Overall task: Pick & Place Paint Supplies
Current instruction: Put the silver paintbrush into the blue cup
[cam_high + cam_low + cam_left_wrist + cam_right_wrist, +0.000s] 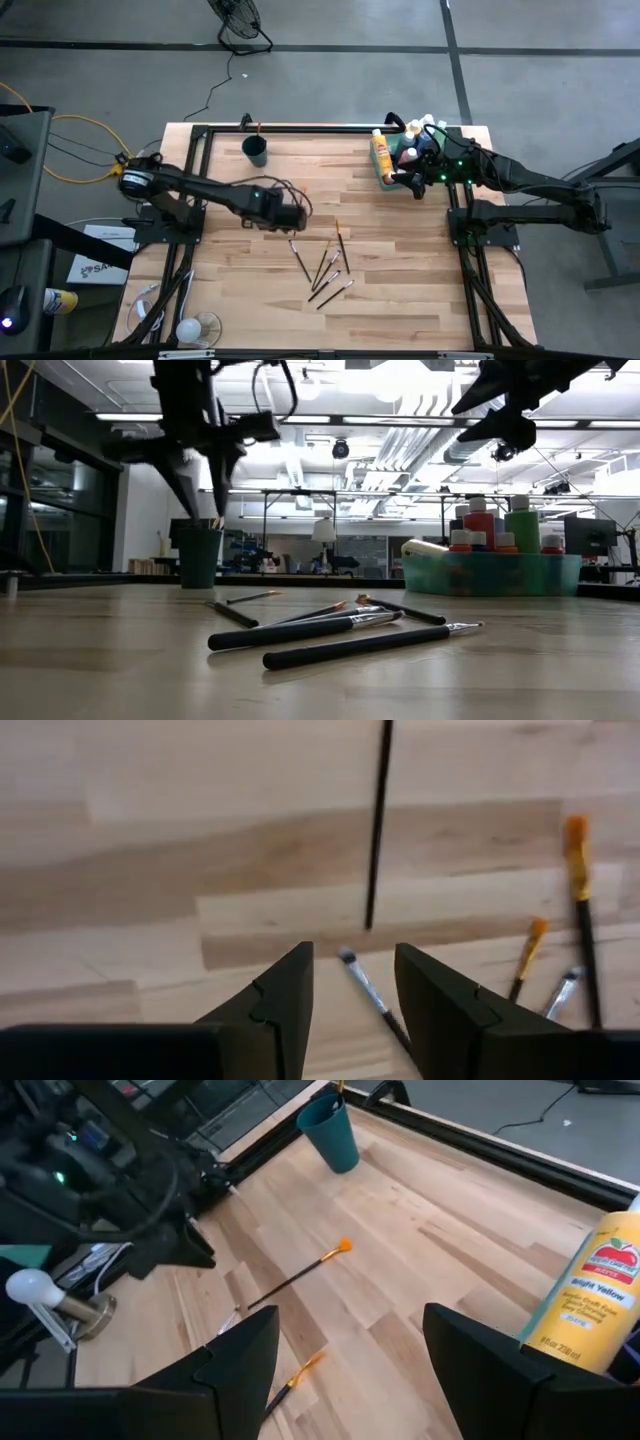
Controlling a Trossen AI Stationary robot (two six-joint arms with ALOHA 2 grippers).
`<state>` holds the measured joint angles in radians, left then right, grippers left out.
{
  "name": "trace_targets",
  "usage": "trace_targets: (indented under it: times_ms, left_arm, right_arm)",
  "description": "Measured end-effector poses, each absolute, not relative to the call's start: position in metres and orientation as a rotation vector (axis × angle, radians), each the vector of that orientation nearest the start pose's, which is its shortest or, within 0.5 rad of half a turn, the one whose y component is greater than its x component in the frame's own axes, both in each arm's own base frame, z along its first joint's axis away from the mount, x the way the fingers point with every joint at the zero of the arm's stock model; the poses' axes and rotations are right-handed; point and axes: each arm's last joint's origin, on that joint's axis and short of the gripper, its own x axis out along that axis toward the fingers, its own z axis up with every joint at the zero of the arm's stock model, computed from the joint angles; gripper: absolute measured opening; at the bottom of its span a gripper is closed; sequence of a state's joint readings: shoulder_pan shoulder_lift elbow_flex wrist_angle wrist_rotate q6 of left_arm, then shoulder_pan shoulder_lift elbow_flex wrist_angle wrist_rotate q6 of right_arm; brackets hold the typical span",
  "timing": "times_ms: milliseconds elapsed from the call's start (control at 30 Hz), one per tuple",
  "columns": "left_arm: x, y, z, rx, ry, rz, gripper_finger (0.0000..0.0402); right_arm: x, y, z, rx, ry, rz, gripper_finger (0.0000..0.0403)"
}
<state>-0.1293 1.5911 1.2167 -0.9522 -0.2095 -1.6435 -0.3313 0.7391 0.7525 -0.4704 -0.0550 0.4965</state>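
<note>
The left gripper (352, 1010) hangs above the worktop (400, 300) with its fingers (285, 1005) a little apart and nothing clamped between them. Directly below the gap, on the wood, lies a thin paintbrush with a pale silvery tip (362, 988), its dark handle running back under one finger. Just past the fingertips a long thin dark rod (376, 825) points straight away from them. Off to one side of the fingers lie more brushes: one with a long orange tip (577, 870), a shorter orange-tipped one (530, 952) and a grey-tipped one (562, 992). In the high view these brushes form a loose cluster (328, 265) on the worktop just ahead of the left gripper (292, 218), all lying flat.

The right gripper (350, 1370) is raised, its fingers (235, 1360) wide apart and holding nothing. Just beside one finger lies a yellow paint bottle (592, 1295) with a red-and-white label. In the high view that gripper (418, 185) sits at the edge of the translucent green tray (386, 178), where the yellow bottle and other capped paint bottles (415, 130) rest. In the low view the tray (490, 575) holds red, green and white-capped bottles (500, 525) upright.

Well beyond both sets of fingers, a dark teal cup (254, 150) stands near the worktop's far edge.
</note>
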Motion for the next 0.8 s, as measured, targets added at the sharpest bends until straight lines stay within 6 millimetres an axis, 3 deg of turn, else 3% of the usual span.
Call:
trace_targets:
  times_ms: [467, 800]
  left_arm:
    - [0.332, -0.050, 0.179, -1.283, 1.011, 1.120, 0.0136]
    - [0.336, -0.051, 0.162, -1.308, 1.035, 1.186, 0.0136]
  right_arm:
    - [0.146, -0.048, 0.299, 0.578, 0.416, -0.380, 0.0243]
    - [0.145, -0.048, 0.297, 0.573, 0.431, -0.381, 0.0243]
